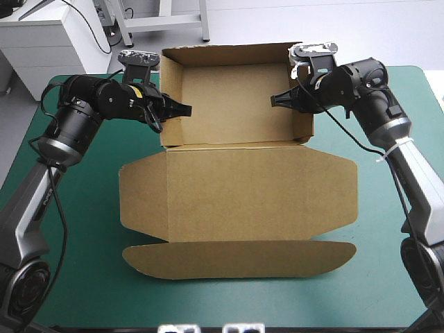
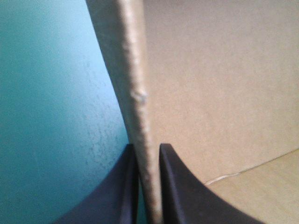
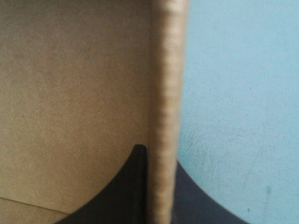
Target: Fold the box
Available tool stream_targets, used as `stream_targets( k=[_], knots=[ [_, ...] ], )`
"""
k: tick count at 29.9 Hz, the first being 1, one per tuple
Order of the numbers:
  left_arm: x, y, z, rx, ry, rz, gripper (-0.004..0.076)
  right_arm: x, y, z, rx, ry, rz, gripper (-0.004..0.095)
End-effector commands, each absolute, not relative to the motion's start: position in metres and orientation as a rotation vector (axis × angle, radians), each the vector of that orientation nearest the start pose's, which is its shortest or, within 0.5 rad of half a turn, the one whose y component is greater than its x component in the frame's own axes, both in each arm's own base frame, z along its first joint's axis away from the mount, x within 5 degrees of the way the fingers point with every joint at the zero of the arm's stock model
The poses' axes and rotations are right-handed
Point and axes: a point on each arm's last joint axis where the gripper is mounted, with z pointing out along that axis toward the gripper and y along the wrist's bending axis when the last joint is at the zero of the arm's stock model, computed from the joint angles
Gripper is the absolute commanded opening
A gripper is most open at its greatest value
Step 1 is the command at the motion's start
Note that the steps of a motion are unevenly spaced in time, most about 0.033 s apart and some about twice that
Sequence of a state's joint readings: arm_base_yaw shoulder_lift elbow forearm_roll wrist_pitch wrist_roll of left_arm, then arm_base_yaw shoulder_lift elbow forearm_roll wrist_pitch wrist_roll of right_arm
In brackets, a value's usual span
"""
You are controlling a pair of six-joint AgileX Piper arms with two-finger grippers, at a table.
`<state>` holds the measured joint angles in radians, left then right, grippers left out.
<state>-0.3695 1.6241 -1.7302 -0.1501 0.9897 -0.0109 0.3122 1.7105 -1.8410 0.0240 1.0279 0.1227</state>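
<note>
There the box was held in the air above the middle of the teal-green cover, its tray toward the table's far edge and its lid open toward the near one. Both arms reached in from the sides with their elbows bent and their wrists turned inward, level with the tray's rim, so the two grippers pointed at each other across the open tray.

The left gripper was clamped on the tray's left wall. In its wrist view the black fingers stood almost together, with the raw, slightly dented edge of the board running up between them. The right gripper was clamped in the same way on the right wall, one finger inside the tray and one outside.

The board was plain brown and matt, with a faintly fibrous face and ribbed cut edges. The tray's walls stood upright and its back wall was straight. The lid was a broad panel with slanted corners. A narrower flap with rounded ends showed beyond it, nearest the near edge. The cover looked smooth and finely speckled.
</note>
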Motion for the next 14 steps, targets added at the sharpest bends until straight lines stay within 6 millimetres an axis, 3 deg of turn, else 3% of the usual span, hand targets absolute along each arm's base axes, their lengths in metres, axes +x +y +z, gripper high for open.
stream_targets(
  k=[1,9,14],
  knots=[
    [0.332,-0.147,0.416,0.424,2.302,-0.424,0.0011,0.356,0.120,0.422,-0.291,2.333,0.255,-0.0014],
    [0.361,-0.158,0.357,0.496,2.521,-0.380,0.0011,0.392,0.133,0.352,-0.329,2.573,0.219,-0.0014],
    [0.372,-0.161,0.327,0.554,2.633,-0.341,0.0011,0.404,0.137,0.315,-0.345,2.707,0.196,-0.0014]
  ],
)
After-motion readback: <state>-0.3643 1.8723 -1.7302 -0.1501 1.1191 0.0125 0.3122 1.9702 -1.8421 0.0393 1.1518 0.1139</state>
